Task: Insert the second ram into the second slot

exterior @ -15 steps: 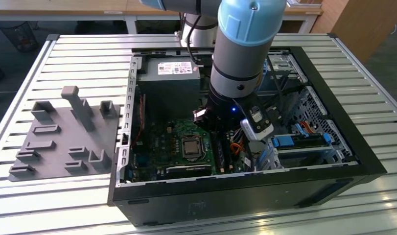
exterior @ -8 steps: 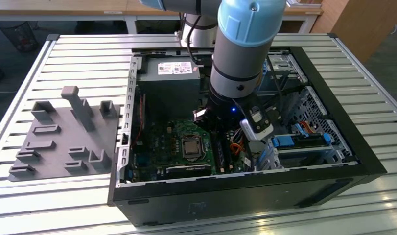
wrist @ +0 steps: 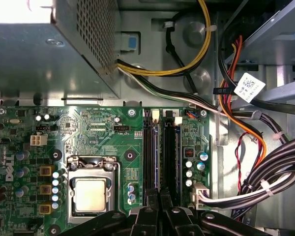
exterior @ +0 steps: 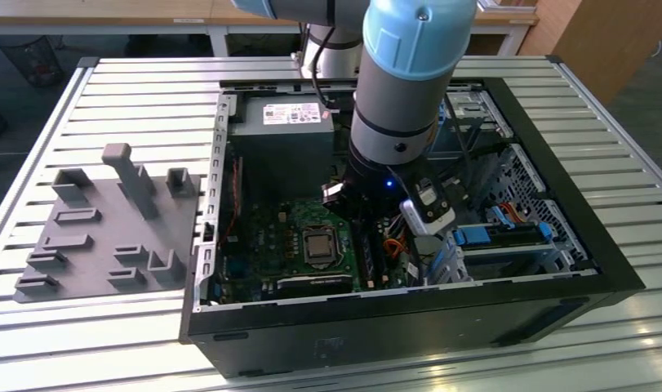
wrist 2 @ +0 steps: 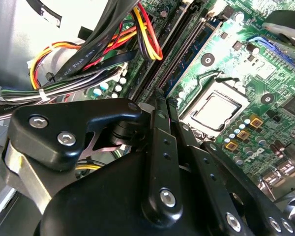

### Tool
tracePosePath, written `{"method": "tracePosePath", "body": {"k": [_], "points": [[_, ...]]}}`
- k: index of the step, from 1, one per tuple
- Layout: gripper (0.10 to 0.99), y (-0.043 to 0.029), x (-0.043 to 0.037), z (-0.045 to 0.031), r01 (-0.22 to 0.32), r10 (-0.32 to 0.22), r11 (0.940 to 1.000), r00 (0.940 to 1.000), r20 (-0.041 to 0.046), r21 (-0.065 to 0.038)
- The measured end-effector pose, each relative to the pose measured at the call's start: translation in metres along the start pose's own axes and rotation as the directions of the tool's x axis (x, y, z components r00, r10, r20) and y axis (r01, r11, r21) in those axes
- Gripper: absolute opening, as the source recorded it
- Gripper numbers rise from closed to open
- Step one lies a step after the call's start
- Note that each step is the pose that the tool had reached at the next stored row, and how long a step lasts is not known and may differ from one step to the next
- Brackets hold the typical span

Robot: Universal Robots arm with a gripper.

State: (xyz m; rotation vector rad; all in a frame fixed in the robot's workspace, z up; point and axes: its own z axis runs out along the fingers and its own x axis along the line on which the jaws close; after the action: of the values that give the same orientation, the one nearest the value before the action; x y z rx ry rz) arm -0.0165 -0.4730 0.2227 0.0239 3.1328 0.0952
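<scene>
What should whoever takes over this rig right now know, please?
Tool: low inside the open computer case, right over the two memory slots on the motherboard. I cannot tell whether it grips anything.
Job's things: the slots lie side by side next to the processor socket, with cable bundles on their other side.
Done: the arm has reached the slots.
Left: I cannot tell whether the second memory stick is seated, so check it in the second slot.
</scene>
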Motion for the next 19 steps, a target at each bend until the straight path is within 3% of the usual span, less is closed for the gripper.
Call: {"method": "tracePosePath", "body": {"k": [19], "points": [[0.133, -0.0002, -0.0001, 0.0030, 0.000, 0.000, 1.0000, 1.0000, 0.0000, 0.000]]}}
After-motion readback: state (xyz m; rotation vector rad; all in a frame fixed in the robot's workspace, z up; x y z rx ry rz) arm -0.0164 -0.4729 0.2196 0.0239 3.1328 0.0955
